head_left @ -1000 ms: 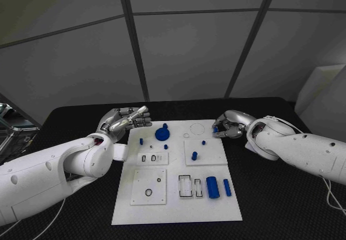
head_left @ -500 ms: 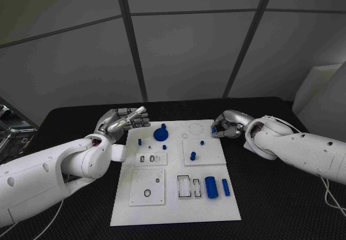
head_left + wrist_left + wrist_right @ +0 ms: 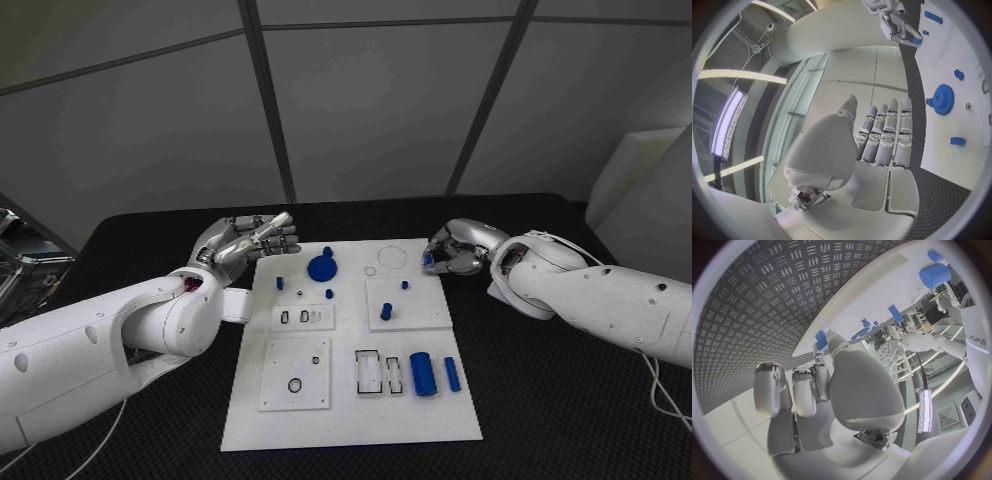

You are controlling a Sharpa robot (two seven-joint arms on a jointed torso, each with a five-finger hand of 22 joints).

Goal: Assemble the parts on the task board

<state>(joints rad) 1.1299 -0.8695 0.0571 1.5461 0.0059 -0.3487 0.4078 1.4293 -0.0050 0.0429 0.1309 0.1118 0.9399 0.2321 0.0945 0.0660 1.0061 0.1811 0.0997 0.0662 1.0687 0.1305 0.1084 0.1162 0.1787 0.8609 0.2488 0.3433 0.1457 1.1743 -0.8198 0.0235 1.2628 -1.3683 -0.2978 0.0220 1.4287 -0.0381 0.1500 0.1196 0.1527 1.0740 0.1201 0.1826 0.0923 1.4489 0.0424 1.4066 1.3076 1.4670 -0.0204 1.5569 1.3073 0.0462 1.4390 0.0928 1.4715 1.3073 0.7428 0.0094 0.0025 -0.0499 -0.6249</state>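
Note:
The white task board [image 3: 353,400] lies in the middle of the table. At its far end a blue gear [image 3: 323,267] lies flat, with small blue pegs [image 3: 330,294] around it. A thick blue cylinder [image 3: 423,373] and a thin one [image 3: 451,374] lie at the near right. My right hand [image 3: 459,250] hovers at the board's far right edge and pinches a small blue part [image 3: 430,262] in its fingertips; the right wrist view shows this part [image 3: 821,338] too. My left hand [image 3: 253,240] floats beside the board's far left corner, fingers stretched out, holding nothing [image 3: 879,135].
Raised white plates with slots [image 3: 297,373] and rectangular recesses [image 3: 369,371] sit on the near half of the board. Black table surface [image 3: 548,400] lies open on both sides. A metal rack [image 3: 18,265] stands at the table's left edge.

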